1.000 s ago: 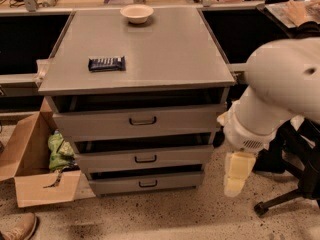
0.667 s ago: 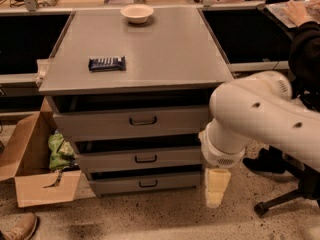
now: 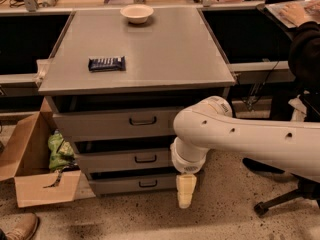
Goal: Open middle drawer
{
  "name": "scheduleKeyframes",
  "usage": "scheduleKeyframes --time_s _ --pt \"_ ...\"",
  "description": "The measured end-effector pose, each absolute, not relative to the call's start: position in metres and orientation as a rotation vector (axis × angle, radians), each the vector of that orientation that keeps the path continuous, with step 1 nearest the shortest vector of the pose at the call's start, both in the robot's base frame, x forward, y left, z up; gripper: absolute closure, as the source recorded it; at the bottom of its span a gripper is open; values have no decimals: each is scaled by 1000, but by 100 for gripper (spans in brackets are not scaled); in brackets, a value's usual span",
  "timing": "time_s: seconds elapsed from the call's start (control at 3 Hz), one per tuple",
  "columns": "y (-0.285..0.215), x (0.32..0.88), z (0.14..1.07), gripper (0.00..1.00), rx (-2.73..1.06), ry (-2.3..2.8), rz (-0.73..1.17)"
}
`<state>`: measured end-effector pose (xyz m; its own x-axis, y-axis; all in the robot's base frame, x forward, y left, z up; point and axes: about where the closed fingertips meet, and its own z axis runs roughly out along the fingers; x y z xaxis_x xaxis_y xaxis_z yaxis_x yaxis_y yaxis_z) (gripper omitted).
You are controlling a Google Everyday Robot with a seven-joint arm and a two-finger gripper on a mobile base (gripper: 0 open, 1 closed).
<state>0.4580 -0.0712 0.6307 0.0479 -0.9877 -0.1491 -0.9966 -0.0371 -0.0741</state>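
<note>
A grey metal cabinet has three drawers stacked one over another. The middle drawer (image 3: 112, 162) has a wide flat front of medium height and a small dark loop handle (image 3: 145, 159) at its centre; it looks shut. My gripper (image 3: 185, 191) is cream-coloured and hangs pointing down from the white arm (image 3: 240, 134). It sits in front of the cabinet's lower right corner, to the right of and below the middle handle, and touches no handle. The arm hides the right ends of the drawer fronts.
On the cabinet top (image 3: 165, 59) lie a dark snack bar (image 3: 106, 63) and a white bowl (image 3: 136, 13). An open cardboard box (image 3: 30, 174) with a green bag (image 3: 59, 151) stands at the left. An office chair base (image 3: 280, 204) is at the right. A shoe (image 3: 22, 229) is at bottom left.
The arm has swung left from beside the cabinet's right side to in front of the drawers. The gripper has moved left with it. The drawers have not moved.
</note>
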Motion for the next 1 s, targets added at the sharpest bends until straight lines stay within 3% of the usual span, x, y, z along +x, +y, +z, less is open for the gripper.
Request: scheduleKeyframes --time_s 1.0 --pt "-78 519 491 0 -2182 1941 -39"
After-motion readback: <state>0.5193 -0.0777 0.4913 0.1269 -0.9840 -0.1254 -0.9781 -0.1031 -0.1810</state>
